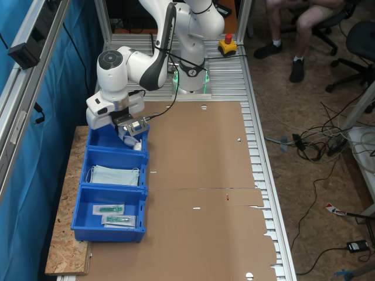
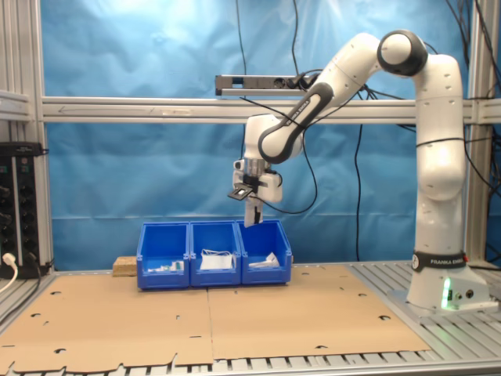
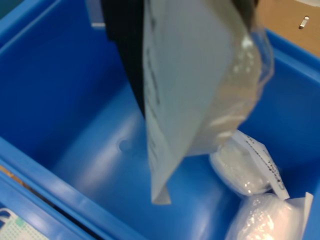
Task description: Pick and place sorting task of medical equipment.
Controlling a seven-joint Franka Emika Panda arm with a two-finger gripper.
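Here the fingers (image 2: 251, 210), closed on the white packet (image 3: 192, 95), may let it snag the bin (image 3: 65, 125) wall below if released off-centre.

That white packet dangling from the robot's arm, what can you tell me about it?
The white packet is bulging and sealed, with faint grey print along one edge and a glossy, clear-looking side. It hangs nearly upright, one corner lowest, pinched at its top by the tool. It hangs over the end blue bin, apart from the white packets on the floor.
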